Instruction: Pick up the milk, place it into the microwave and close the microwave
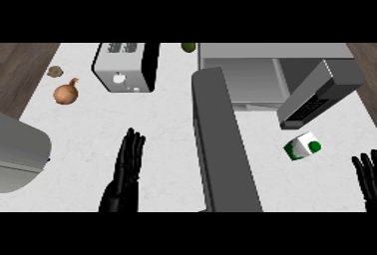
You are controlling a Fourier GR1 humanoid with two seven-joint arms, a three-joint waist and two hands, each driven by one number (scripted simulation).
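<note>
1. The left robot hand [125, 169] is released, fingers straight, near the table's [169, 124] front edge, left of the middle.
2. A toaster [123, 67] stands at the far edge.
3. The microwave's open door [221, 144] juts out toward the front edge.
4. The microwave [247, 74] occupies the far right corner.
5. The milk [302, 147] sits on the table near the right edge, in front of the microwave, touched by neither hand.
6. The right robot hand [364, 174] shows at the right edge, released, fingers straight.
</note>
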